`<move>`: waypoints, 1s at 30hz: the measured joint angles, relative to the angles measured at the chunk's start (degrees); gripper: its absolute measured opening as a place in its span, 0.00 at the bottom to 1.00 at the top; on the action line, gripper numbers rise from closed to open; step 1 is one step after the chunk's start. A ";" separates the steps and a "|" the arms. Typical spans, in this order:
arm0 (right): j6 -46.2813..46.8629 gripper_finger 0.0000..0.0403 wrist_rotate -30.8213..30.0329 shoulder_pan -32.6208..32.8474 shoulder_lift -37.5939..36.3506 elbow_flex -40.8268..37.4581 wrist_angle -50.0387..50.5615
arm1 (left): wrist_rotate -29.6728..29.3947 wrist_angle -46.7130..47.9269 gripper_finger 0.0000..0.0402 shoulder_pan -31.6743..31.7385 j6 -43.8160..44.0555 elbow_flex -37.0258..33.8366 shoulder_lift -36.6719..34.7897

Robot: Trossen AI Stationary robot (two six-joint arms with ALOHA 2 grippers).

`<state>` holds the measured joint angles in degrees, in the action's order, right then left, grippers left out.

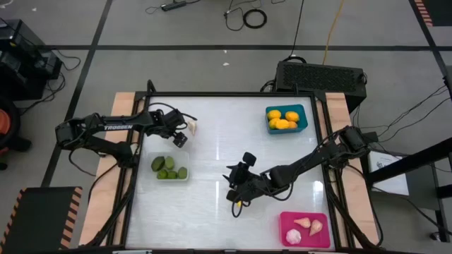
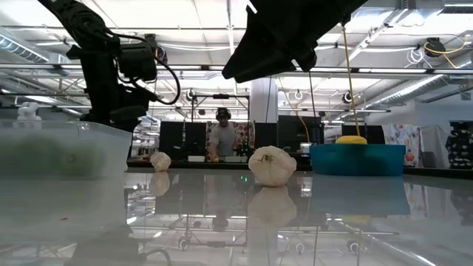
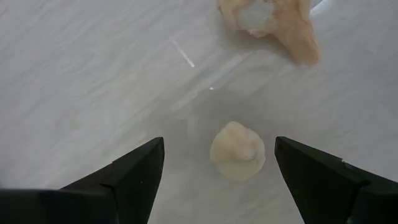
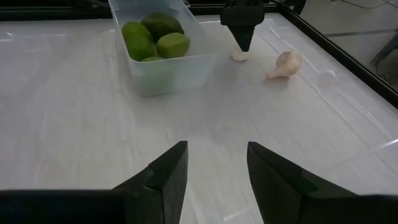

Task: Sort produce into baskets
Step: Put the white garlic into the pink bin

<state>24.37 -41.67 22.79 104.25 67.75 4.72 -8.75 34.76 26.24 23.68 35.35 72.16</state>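
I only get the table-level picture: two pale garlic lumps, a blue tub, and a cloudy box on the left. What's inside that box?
Observer: Green limes. They lie in the clear tray, an avocado with them.
Operator: Is there any other container I'm missing?
Observer: Yes, a pink basket at the near right corner of the table, with garlic pieces in it.
Operator: And that arm on the left, is it holding anything?
Observer: No. The left gripper is open, its fingers on either side of a small garlic clove lying on the table.
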 joint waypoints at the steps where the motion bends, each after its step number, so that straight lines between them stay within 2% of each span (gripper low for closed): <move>1: 0.01 0.39 -0.01 -0.01 0.00 0.00 0.06 | 0.00 0.00 0.78 0.00 0.00 0.00 0.00; 5: 0.01 0.39 -0.07 -0.22 0.00 0.00 0.10 | 0.00 -0.94 0.71 0.00 -0.02 0.00 0.00; 14: 2.06 0.39 -0.07 0.02 0.00 0.00 0.23 | -0.02 -1.28 0.43 -0.02 0.00 -0.12 0.00; 18: 2.90 0.39 -0.04 0.46 0.00 0.00 0.28 | -0.02 -2.09 0.34 -0.02 1.16 -1.96 0.00; 24: 3.49 0.39 -0.04 1.26 0.00 0.00 0.32 | -0.28 -8.96 0.30 -0.02 0.97 -6.15 -0.11; 30: 3.46 0.39 -0.02 1.33 0.00 0.00 0.34 | -0.26 -9.17 0.25 -0.02 0.92 -6.34 -0.11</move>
<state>27.83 -41.69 24.12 104.25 67.75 5.06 -9.02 25.60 26.22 24.60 29.02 72.05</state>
